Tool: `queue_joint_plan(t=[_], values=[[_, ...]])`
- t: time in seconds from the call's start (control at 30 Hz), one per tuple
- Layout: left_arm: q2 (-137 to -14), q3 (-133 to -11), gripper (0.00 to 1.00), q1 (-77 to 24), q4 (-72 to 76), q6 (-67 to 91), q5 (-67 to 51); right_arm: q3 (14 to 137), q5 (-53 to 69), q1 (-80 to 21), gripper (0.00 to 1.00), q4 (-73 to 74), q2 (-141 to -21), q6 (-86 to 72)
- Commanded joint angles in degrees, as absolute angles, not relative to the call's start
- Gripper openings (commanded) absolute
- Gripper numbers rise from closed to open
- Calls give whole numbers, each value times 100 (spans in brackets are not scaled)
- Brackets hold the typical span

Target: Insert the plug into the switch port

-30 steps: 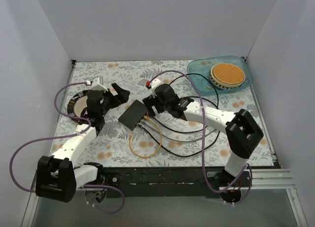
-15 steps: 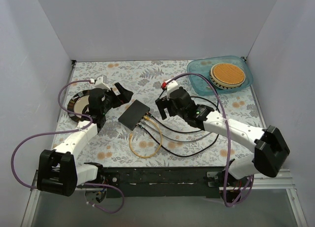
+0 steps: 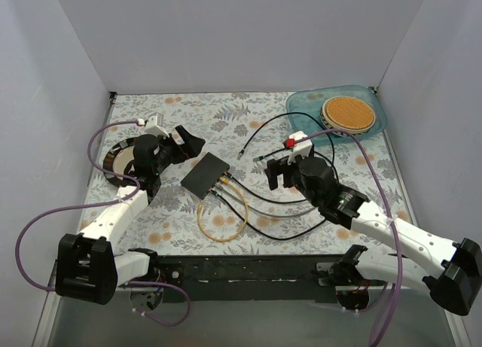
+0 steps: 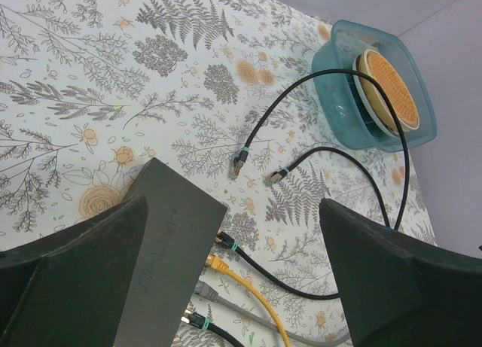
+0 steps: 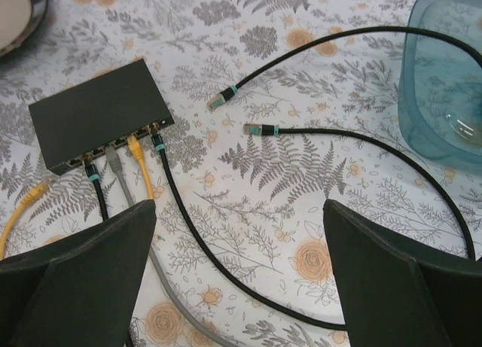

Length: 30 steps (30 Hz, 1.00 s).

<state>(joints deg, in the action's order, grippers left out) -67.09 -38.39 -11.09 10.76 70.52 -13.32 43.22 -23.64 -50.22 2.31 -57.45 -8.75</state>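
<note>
The black box (image 3: 205,175) lies flat on the table (image 3: 151,226), and the switch ports (image 5: 69,162) along its near side hold yellow, grey and black cables (image 5: 135,147). One loose plug (image 5: 220,98) and a second plug (image 5: 254,128) lie just right of the box, touching nothing else. The left gripper (image 3: 187,141) hangs just left of the box and the right gripper (image 3: 280,175) to its right, both spread wide and empty.

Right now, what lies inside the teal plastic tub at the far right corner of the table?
A round stack, orange and gridded on top, sits in the teal tub. What lies under it is covered.
</note>
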Motion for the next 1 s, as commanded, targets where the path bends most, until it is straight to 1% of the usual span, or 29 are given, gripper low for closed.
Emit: queue_joint_plan(t=[0.0,0.13,0.17,0.3,0.37,0.6,0.63,0.77,0.87,0.97], values=[[-6337,-4069,98,-1125,1116,6952,-1345,3895,-2558,-4992,98,-798,-5274,-756],[-6241,-4149,98,-1125,976,6935,-1327,3210,-2768,-4992,99,-1686,-4739,-1326],[-6214,-4148,98,-1125,949,6935,-1284,3060,-2829,-4992,98,-2105,-4642,-1397],[-5785,-3956,98,-1125,870,6979,-687,2183,-2935,-4992,98,-3108,-4228,-916],[-5678,-3850,98,-1125,993,6961,-485,2013,-3223,-5001,99,-3374,-4070,-756],[-5669,-3902,98,-1125,826,7110,-79,2250,-3822,-4992,98,-2629,-3955,-905],[-5669,-3946,98,-1125,730,7171,321,2259,-3884,-4992,99,-2593,-3964,-966],[-5546,-3885,98,-1125,501,7558,1079,2154,-4095,-4992,98,-2531,-3867,-1028],[-5502,-3893,98,-1125,414,7620,1484,2022,-4384,-5001,98,-2636,-3779,-1037],[-5484,-3911,98,-1125,316,7585,1512,1890,-4622,-4992,99,-2716,-3735,-731]])
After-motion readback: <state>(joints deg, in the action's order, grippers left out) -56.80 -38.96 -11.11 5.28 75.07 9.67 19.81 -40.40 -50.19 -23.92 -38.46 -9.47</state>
